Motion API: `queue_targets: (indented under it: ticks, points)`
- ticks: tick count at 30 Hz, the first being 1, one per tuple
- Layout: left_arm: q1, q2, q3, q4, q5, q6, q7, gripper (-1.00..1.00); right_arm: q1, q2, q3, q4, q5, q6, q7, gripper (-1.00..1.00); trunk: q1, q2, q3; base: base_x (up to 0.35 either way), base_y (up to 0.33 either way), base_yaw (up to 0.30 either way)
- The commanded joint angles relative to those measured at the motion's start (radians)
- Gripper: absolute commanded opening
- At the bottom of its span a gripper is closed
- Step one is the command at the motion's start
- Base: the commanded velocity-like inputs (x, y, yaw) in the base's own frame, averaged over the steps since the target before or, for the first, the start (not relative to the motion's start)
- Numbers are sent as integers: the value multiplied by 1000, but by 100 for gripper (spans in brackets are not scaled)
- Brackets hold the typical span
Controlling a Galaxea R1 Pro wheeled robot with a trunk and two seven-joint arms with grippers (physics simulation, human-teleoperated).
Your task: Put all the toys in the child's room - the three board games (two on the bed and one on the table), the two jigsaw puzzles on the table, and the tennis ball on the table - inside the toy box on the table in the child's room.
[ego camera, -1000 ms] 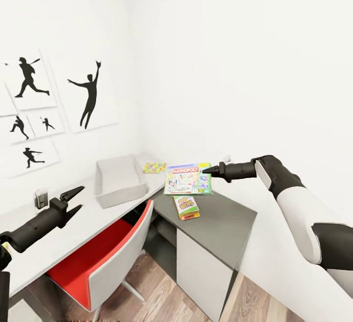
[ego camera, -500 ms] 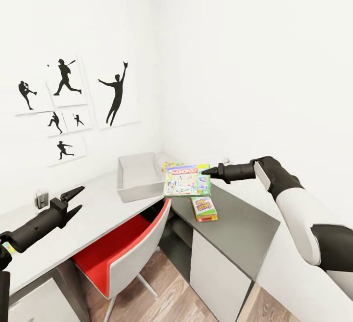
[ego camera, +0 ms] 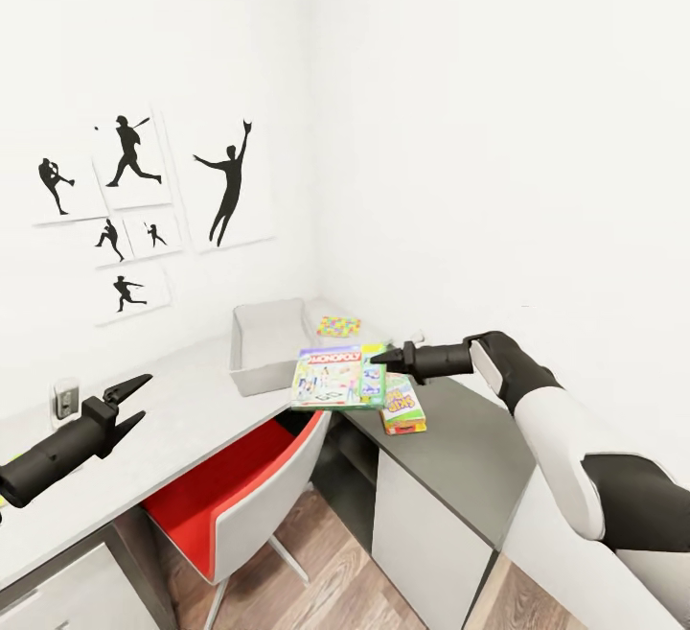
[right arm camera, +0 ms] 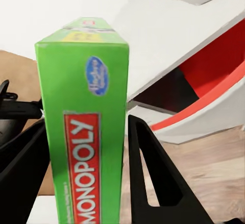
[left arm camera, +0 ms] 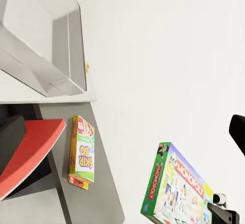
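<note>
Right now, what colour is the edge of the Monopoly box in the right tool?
Bright green, on the Monopoly box; clearest in the right wrist view.

R gripper [ego camera: 377, 357] grips green Monopoly box [ego camera: 337, 377], held flat in air just beside grey bin [ego camera: 251, 376] on desk [ego camera: 182, 409]. Skip-Bo box [ego camera: 403, 405] lies on dark cabinet [ego camera: 470, 448]. L gripper [ego camera: 132, 397] (fingers spread) hovers over desk. Puzzle [ego camera: 338, 326] behind bin.

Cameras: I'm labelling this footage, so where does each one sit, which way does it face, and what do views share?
Head view: high on the robot, facing the desk corner; both arms show, right gripper holding the Monopoly box.
Left wrist view: on the left arm, facing the toy box and Skip-Bo box.
Right wrist view: on the right arm; fingers flank the box.
All three share the Monopoly box.
</note>
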Motion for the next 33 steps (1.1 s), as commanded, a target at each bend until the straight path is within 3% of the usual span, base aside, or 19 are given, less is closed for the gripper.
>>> queue_targets:
  ticks: [1,28,33]
  points:
    - [-1,0,1,0,2,5,2,100,-1,5,3,0,-6,5,-1,-100,1,-2,-2,0,0,0]
    - [-1,0,1,0,2,5,2,100,-1,6,3,0,-6,5,-1,-100,1,-2,-2,0,0,0]
    - [-5,0,1,-3,25,6,-1,100,21,7,1,-25,1,8,-5,-100,1,-2,-2,0,0,0]
